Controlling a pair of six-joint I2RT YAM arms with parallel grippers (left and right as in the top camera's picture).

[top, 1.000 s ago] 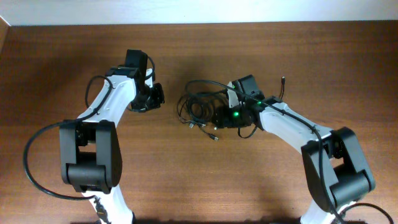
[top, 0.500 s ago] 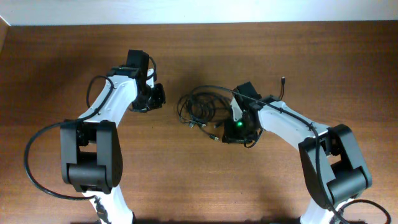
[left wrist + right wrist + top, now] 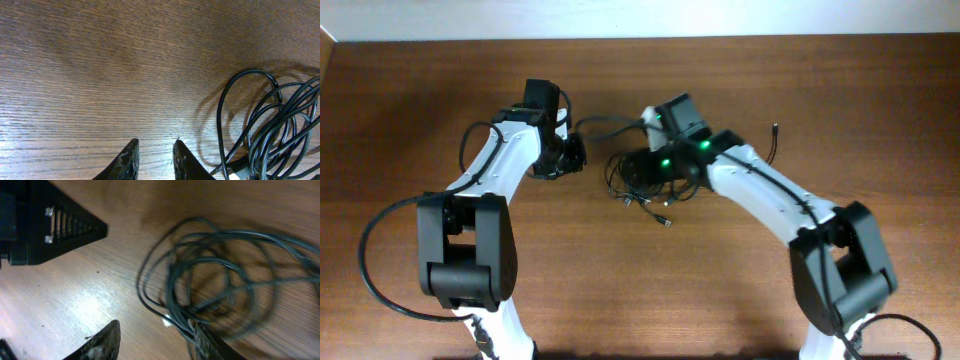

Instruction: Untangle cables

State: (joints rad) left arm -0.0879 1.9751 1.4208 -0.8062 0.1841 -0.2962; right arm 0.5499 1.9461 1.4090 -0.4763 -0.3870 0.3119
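Observation:
The cables [image 3: 632, 185] lie as a tangle of thin black loops at the table's middle, with small plugs [image 3: 663, 218] trailing toward the front. My right arm's own cable arcs away to the upper left. My right gripper [image 3: 640, 167] hovers over the tangle. In the right wrist view it [image 3: 155, 345] is part open, the blurred cables [image 3: 215, 280] crossing its right finger [image 3: 210, 345]. Nothing is clamped between the fingers. My left gripper [image 3: 574, 155] stands just left of the tangle. In the left wrist view it [image 3: 156, 157] is slightly open over bare wood, the cables [image 3: 270, 125] to its right.
The wooden table [image 3: 440, 80] runs to a pale wall edge at the back. A thin black lead [image 3: 775, 140] sticks up beside my right forearm. The left gripper's black body [image 3: 50, 225] shows close by in the right wrist view's upper left.
My right gripper has swung from the tangle's right side up and left over it, and the right arm's own cable now stretches toward the upper left. The left gripper's fingers have parted a little.

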